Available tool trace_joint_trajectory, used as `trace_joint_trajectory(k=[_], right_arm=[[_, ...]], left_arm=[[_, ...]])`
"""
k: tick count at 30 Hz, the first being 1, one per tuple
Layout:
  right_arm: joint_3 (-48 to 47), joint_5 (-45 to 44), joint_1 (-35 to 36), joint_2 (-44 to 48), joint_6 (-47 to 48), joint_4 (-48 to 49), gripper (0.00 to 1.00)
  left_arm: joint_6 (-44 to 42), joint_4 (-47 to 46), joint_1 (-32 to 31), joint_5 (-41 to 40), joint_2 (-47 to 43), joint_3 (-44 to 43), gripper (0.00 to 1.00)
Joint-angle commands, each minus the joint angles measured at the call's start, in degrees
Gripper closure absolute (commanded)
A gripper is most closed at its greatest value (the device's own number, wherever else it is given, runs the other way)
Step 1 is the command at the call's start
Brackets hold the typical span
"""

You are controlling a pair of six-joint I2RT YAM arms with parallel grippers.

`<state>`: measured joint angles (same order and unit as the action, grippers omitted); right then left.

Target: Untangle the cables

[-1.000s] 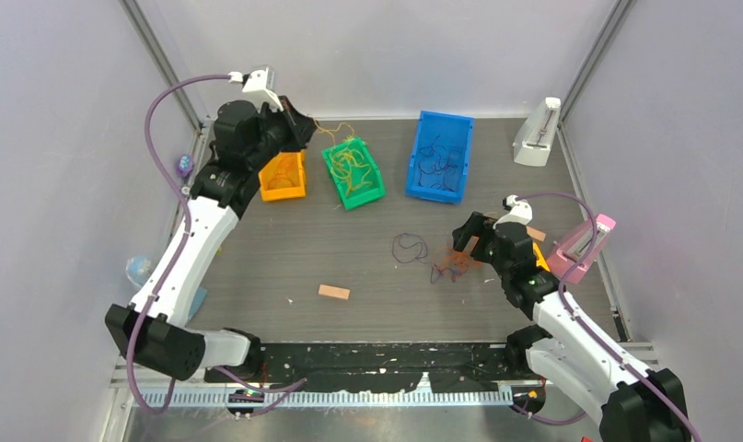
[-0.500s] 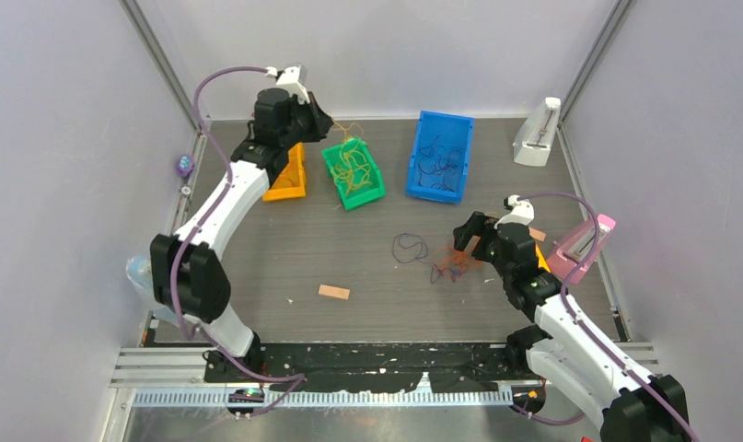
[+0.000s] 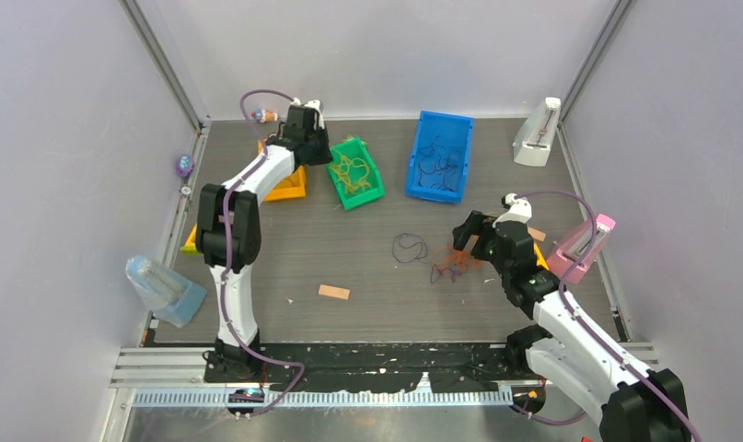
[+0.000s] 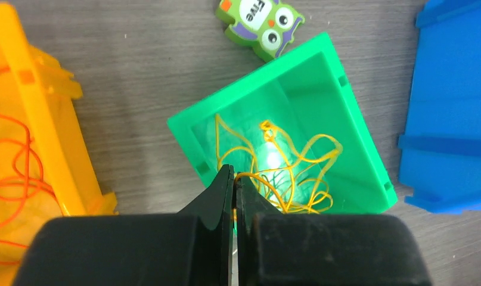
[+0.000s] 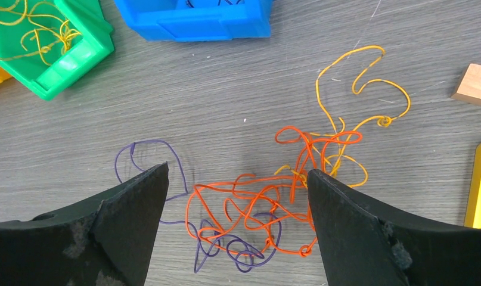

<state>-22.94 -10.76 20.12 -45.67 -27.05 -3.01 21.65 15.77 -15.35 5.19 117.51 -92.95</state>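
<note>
- While the left gripper (image 4: 233,177) hangs over the green bin (image 4: 250,80), its fingers are pressed together.
- Yellow cables (image 4: 297,161) lie in that bin from 12 to 3 o'clock of the tips. One strand starts right at the tips, and I cannot tell whether it is pinched.
- An orange bin (image 4: 47,137) at 9 o'clock of the green one holds orange cables (image 4: 23,179), and a blue bin (image 4: 452,89) stands at 3 o'clock.
- Over the tabletop (image 5: 226,89), the right gripper (image 5: 238,171) has its fingers spread wide apart and holds nothing.
- A tangle of cables (image 5: 267,202) in orange, purple and yellow lies on the tabletop between those fingers and just past them, untouched.
- From the tangle, a purple loop (image 5: 148,142) reaches toward 10 o'clock, close to the left-hand finger.
- Its yellow loops (image 5: 345,59) run out toward 1 o'clock.
</note>
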Motion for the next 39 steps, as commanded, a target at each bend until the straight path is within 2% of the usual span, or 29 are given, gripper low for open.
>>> trace_joint_trajectory(k=[1, 4, 7, 13, 15, 17, 24, 28, 31, 34, 39], right_arm=[[-2.18, -0.04, -0.17, -1.02, 0.78, 2.65, 0.09], [-2.11, 0.23, -0.25, -2.00, 0.81, 2.64, 0.09], [-3.11, 0.27, -0.21, -5.02, 0.72, 1.75, 0.09], [-6.62, -3.43, -0.38, -10.25, -0.78, -4.37, 0.06], [-7.31, -4.04, -0.59, -10.56, -0.70, -5.45, 0.06], [-7.64, -4.37, -0.68, -10.43, -0.59, -6.16, 0.06], [-8.59, -6.99, -1.13, -9.93, -0.62, -8.36, 0.06], [-9.57, -7.71, -2.15, -11.86, -1.36, -9.97, 0.08], [-9.79, -6.15, -2.23, -12.37, -1.48, -9.63, 0.09], [-9.75, -5.21, -2.34, -11.97, -1.51, -9.10, 0.10], [-10.13, -4.60, -2.35, -10.73, -0.93, -8.86, 0.11]], left_arm=[[-3.88, 12.25, -0.79, -1.41, 3.97, -10.05, 1.00], [-6.36, 16.54, -2.15, -4.11, 6.12, -15.27, 0.96], [-8.57, 18.35, -3.62, -7.90, 6.72, -18.07, 0.88], [-10.27, 25.12, -4.33, -9.76, 9.50, -25.36, 0.50], [-10.38, 26.42, -4.33, -9.96, 9.09, -26.09, 0.41], [-10.61, 27.33, -4.33, -10.82, 7.65, -25.70, 0.36], [-10.23, 28.08, -4.33, -11.90, -0.81, -22.27, 0.33], [-9.53, 22.24, -4.49, -6.64, -6.83, -14.18, 0.31], [-9.53, 17.61, -5.12, -2.09, -8.26, -11.48, 0.31], [-10.08, 17.83, -6.66, -0.80, -5.41, -15.22, 0.33], [-8.19, 19.21, -8.17, 4.45, 4.36, -26.60, 0.35]])
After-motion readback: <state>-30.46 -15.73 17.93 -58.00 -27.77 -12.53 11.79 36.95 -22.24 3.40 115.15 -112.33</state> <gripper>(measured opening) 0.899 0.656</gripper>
